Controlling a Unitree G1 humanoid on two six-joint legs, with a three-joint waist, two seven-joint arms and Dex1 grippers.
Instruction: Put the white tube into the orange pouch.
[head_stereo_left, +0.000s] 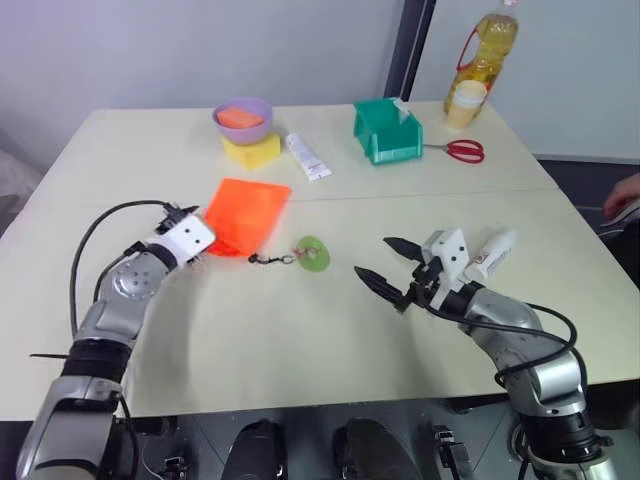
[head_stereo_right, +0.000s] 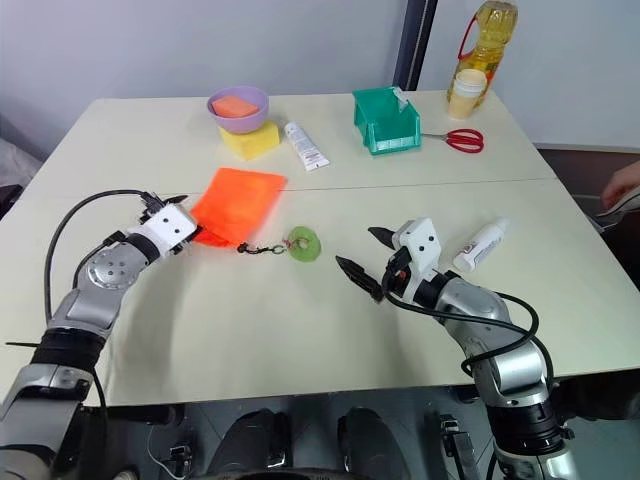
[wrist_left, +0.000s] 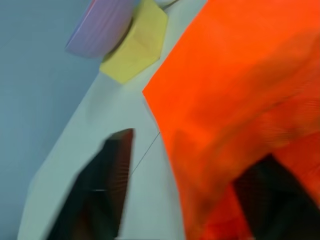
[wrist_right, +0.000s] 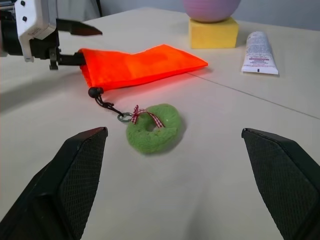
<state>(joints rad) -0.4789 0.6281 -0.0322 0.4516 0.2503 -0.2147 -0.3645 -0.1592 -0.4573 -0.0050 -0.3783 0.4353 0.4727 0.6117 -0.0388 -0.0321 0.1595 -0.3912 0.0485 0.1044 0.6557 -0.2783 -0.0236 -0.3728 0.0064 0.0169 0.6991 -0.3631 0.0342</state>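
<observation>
White tube (head_stereo_right: 481, 245) lies near table's (head_stereo_right: 300, 330) right edge, just beyond right gripper (head_stereo_right: 362, 256), long axis slanting toward far-right corner. Right arm nearer; jaws wide apart, empty, pointing away from tube toward table middle. Orange pouch (head_stereo_right: 235, 203) left of centre; left gripper (wrist_right: 67, 41) at its near end, one finger over fabric, one under — clamped or not, can't tell.

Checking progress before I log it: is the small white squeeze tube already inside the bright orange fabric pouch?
No, the small white squeeze tube lies on the table beside the right end effector, well apart from the bright orange fabric pouch.
</observation>
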